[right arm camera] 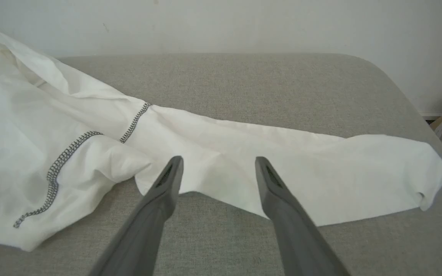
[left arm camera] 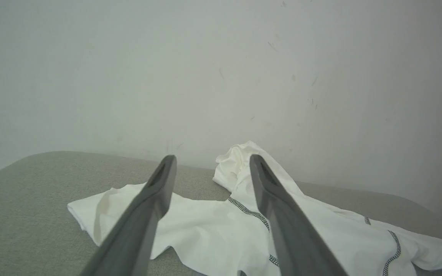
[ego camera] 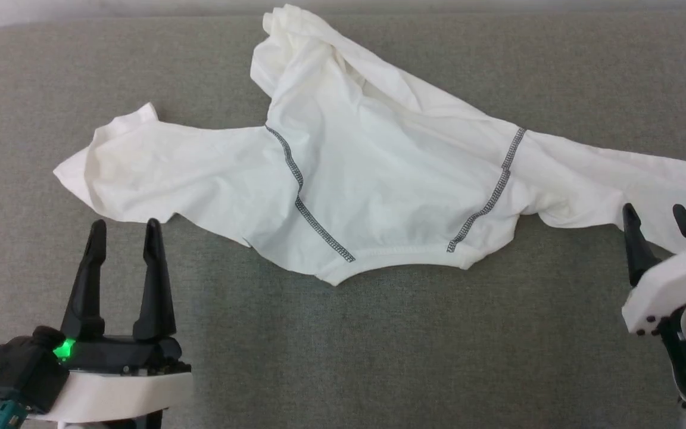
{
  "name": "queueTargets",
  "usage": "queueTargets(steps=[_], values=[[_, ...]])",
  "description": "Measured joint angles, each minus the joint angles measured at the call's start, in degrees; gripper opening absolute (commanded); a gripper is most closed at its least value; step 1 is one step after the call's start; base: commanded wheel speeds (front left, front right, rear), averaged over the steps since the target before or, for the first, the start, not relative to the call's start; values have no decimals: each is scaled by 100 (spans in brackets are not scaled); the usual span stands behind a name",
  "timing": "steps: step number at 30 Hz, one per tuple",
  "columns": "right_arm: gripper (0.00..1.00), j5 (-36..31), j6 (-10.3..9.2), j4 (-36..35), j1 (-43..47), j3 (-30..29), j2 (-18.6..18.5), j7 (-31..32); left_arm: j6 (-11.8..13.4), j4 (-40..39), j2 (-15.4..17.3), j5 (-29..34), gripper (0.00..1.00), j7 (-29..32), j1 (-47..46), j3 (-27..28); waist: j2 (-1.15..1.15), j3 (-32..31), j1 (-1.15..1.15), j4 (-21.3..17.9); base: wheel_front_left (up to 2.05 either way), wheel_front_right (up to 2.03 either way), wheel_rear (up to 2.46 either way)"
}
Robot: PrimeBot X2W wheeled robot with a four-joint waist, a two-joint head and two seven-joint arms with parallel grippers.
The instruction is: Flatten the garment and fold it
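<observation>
white garment (ego camera: 390, 179) beyond spread fingers (ego camera: 153, 274)

Shirt (ego camera: 379, 179) lies spread on the padded surface (ego camera: 343, 357), collar edge nearest the robot. One sleeve lies just ahead of the left gripper (ego camera: 124, 226), clear of its fingertips. The other sleeve lies ahead of the right gripper (ego camera: 655, 208), whose fingertips reach its near edge, possibly overlapping it. The bunched body lies farthest from both, towards the wall (left arm camera: 205, 76).

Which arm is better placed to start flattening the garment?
Probably right: the right gripper, fingers open, frames the garment's sleeve edge; the left gripper, also open, points higher, toward the wall.
</observation>
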Motion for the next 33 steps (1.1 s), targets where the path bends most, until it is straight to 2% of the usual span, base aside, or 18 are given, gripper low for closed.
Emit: queueTargets(steps=[6,11,12,13,14,25,33], values=[[100,-623,0,334,-465,104,-45,603,-223,129,-160,104,100,0,-163,57,0,291,1,20,0,0,0],[100,-771,0,866,-611,116,-161,1083,-322,226,-242,155,100,0,-293,69,0,502,1,113,0,0,0],[48,-768,-1,927,-634,121,-158,1152,-335,249,-246,169,100,0,-302,75,0,530,1,140,0,0,0],[28,-768,-1,937,-679,118,-160,1160,-365,269,-249,185,100,0,-321,82,0,555,0,167,0,0,0],[2,-768,-1,940,-725,116,-160,1161,-366,278,-254,193,100,0,-339,90,0,576,0,189,0,0,0],[0,-734,0,816,-836,76,-161,888,-414,390,-344,232,100,0,-343,143,0,416,0,135,0,0,0],[0,-695,1,199,-675,-511,-199,804,-415,414,-379,261,100,0,-307,109,0,207,-1,-20,0,0,0]])
